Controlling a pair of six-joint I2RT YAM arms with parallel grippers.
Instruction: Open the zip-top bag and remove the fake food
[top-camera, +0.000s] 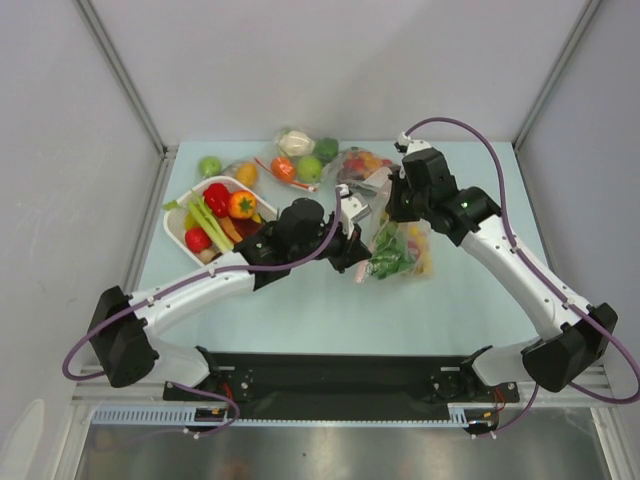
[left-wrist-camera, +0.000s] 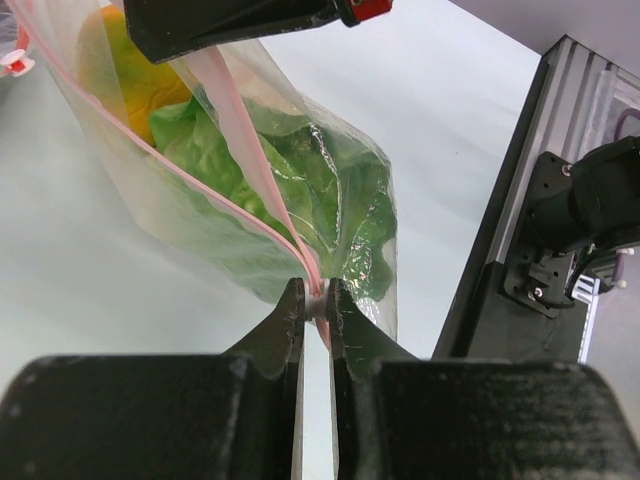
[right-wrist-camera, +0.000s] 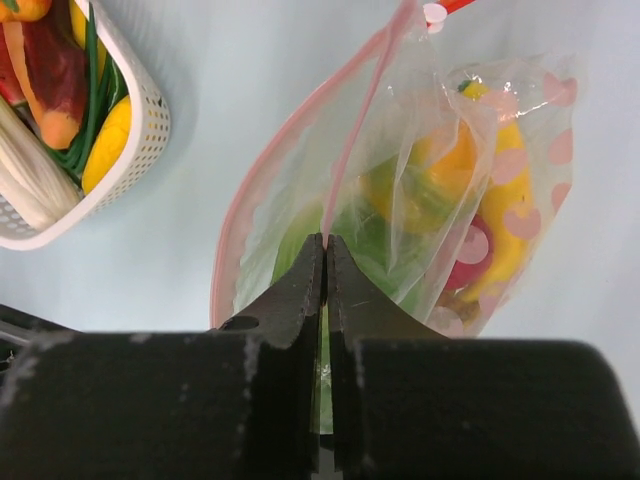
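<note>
The zip-top bag (top-camera: 400, 250) hangs between both grippers over the table's middle, its pinkish zip strip parted into a loop in the right wrist view (right-wrist-camera: 240, 230). Inside it show a green lettuce (left-wrist-camera: 300, 190), a yellow banana bunch (right-wrist-camera: 510, 240), an orange-yellow fruit (right-wrist-camera: 445, 165) and a small red piece (right-wrist-camera: 458, 268). My left gripper (left-wrist-camera: 316, 300) is shut on the white zip slider at the strip's lower end. My right gripper (right-wrist-camera: 325, 240) is shut on the bag's upper rim strip, directly above the bag in the top view (top-camera: 400, 205).
A white basket (top-camera: 180, 232) with peppers, tomato and leek stands at the left. Loose fruit and two other clear bags (top-camera: 300, 155) lie along the back. The black frame rail (top-camera: 330, 385) runs along the near edge.
</note>
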